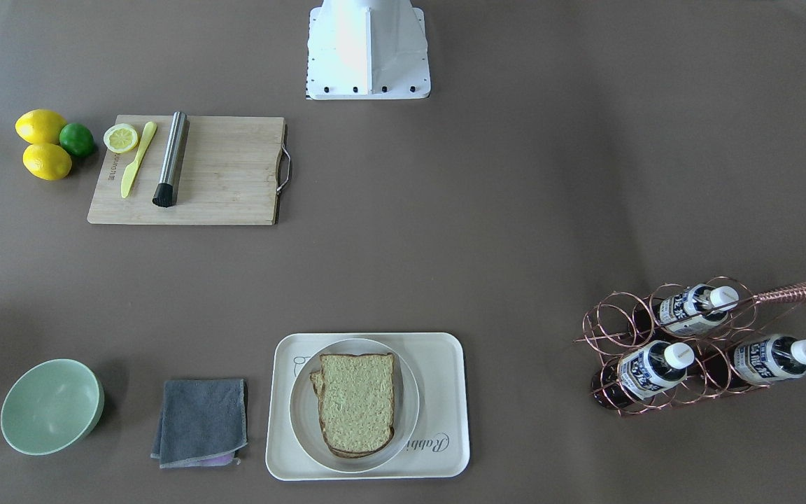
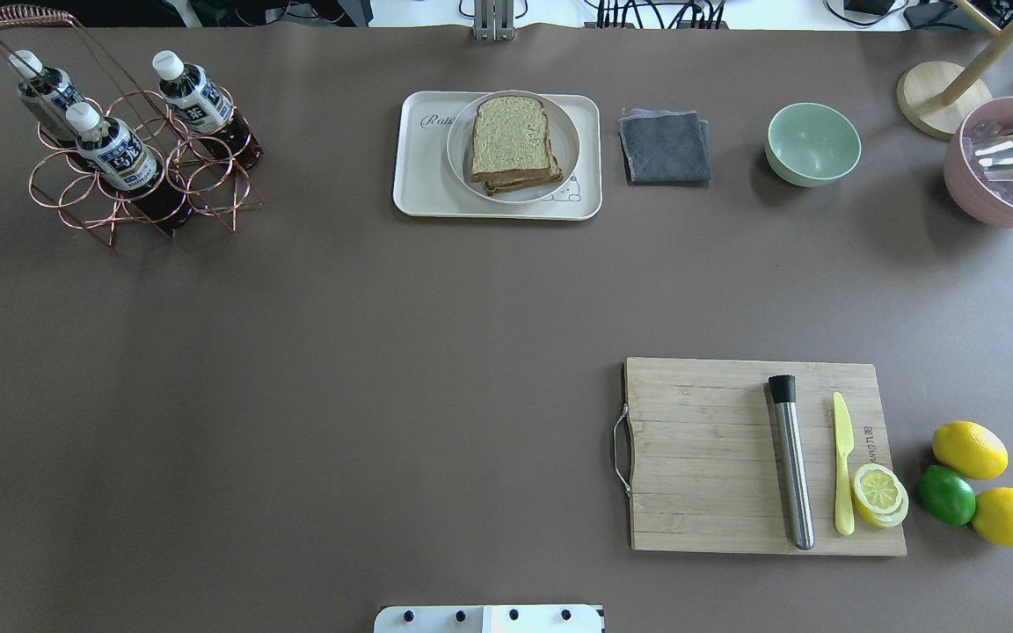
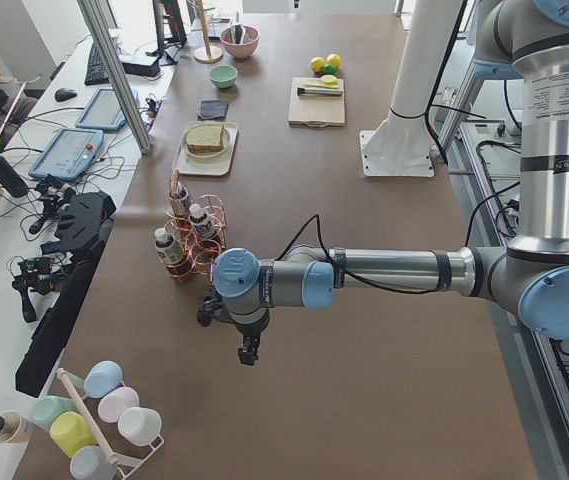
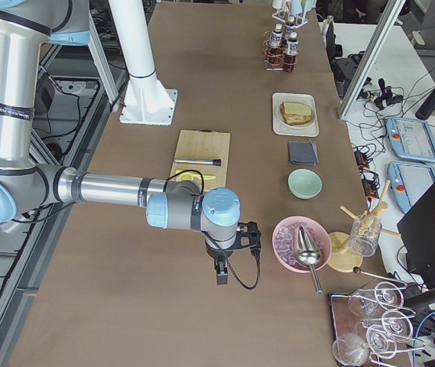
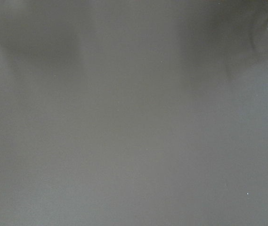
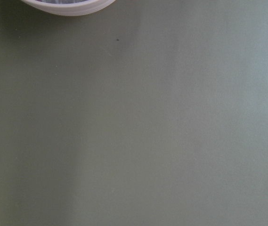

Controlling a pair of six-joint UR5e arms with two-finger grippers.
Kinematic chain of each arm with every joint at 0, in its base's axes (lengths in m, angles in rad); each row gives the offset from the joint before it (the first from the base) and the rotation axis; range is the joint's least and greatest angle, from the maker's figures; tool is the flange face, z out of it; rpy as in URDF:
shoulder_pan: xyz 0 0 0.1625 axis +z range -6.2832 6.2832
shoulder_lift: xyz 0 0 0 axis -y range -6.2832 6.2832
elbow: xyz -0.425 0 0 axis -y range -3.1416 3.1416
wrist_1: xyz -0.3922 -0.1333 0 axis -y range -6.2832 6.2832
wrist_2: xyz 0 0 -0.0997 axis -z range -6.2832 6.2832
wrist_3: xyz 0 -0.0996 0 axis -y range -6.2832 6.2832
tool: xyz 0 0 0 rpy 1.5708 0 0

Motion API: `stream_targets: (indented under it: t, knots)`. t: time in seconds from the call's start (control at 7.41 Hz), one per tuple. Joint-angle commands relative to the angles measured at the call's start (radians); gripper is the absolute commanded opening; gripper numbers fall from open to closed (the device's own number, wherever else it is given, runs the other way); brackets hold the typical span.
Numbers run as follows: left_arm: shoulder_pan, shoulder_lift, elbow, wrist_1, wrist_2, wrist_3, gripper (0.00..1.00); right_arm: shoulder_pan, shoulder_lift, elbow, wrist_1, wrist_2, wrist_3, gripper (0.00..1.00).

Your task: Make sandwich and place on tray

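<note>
The sandwich lies on a white round plate, and the plate stands on the cream tray at the table's far middle. From overhead, the sandwich shows stacked bread slices on the tray; no egg shows between them. My left gripper hangs over bare table past the bottle rack, seen only in the exterior left view. My right gripper hangs over bare table beside the pink bowl, seen only in the exterior right view. I cannot tell whether either is open or shut. Both are far from the tray.
A wooden cutting board holds a steel muddler, a yellow knife and a lemon half. Lemons and a lime lie beside it. A grey cloth, green bowl, pink ice bowl and bottle rack stand along the far side.
</note>
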Motion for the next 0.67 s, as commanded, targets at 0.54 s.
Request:
stream_targets:
  t: [0.54]
  knots:
    - [-0.005,0.011,0.006,0.009,0.000,-0.002,0.99,0.000,0.000,0.000,0.000,0.000,0.002,1.00]
